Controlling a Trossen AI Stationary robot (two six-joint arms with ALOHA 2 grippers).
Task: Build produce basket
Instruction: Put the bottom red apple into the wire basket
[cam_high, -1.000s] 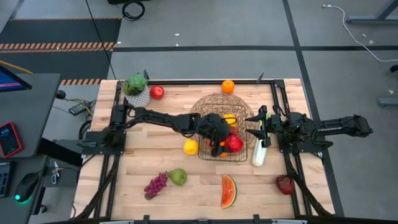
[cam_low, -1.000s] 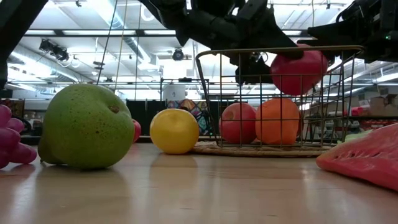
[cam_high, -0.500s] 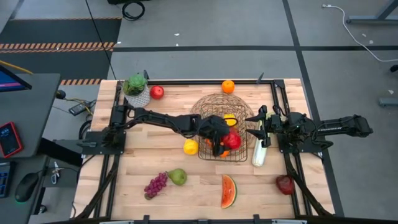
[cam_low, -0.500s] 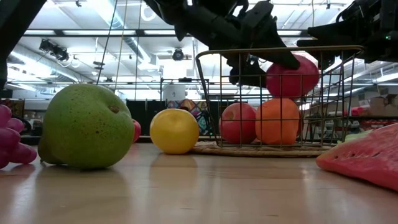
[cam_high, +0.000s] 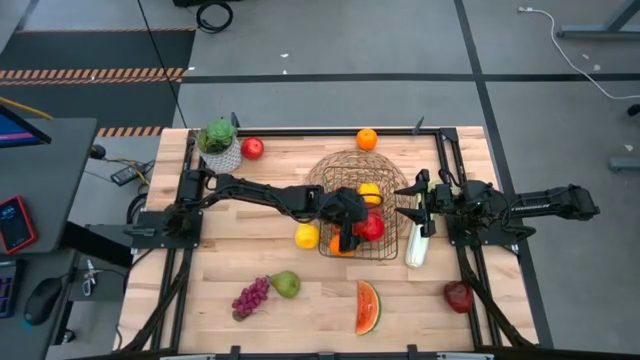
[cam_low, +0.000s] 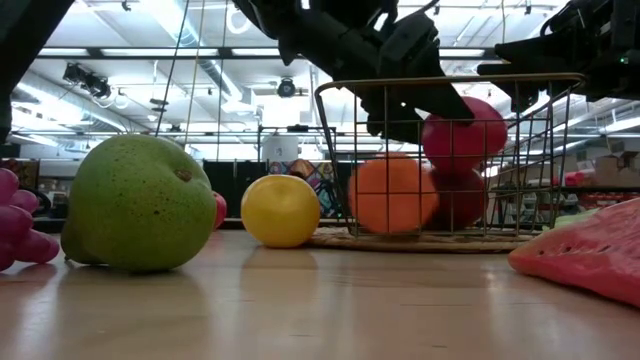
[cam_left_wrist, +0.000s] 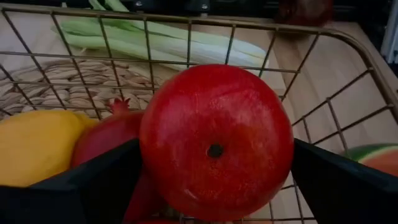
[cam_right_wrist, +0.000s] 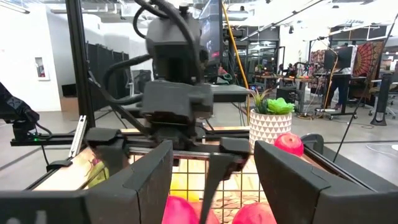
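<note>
The wire basket (cam_high: 358, 205) stands on a woven mat at the table's middle. It holds an orange (cam_low: 392, 193), a yellow piece (cam_high: 370, 191) and a dark red fruit (cam_left_wrist: 106, 140). My left gripper (cam_high: 358, 228) reaches into the basket from the table's left and is shut on a red apple (cam_left_wrist: 216, 140). My right gripper (cam_high: 413, 203) is open and empty just right of the basket, over the celery stalk (cam_high: 416, 248), which lies flat on the table. My left gripper pinches the red apple by its two opposite sides (cam_left_wrist: 152, 149) between its two fingers (cam_left_wrist: 106, 180), the apple's stem pit facing the wrist camera. The fingers slant down from the table's left. The apple (cam_low: 465, 135) sits inside the basket, just over the other fruit; whether it touches them I cannot tell.
Outside the basket lie a yellow fruit (cam_high: 307, 236), a green pear (cam_high: 286, 284), purple grapes (cam_high: 250, 297), a watermelon slice (cam_high: 367, 306) and a dark red apple (cam_high: 459, 296). At the far edge are a potted plant (cam_high: 220, 140), a red apple (cam_high: 252, 148) and an orange (cam_high: 367, 138).
My left gripper has gone down into the basket with the red apple, still shut on it. The orange in the basket has rolled toward the table's left, and the dark red fruit now shows to its right.
</note>
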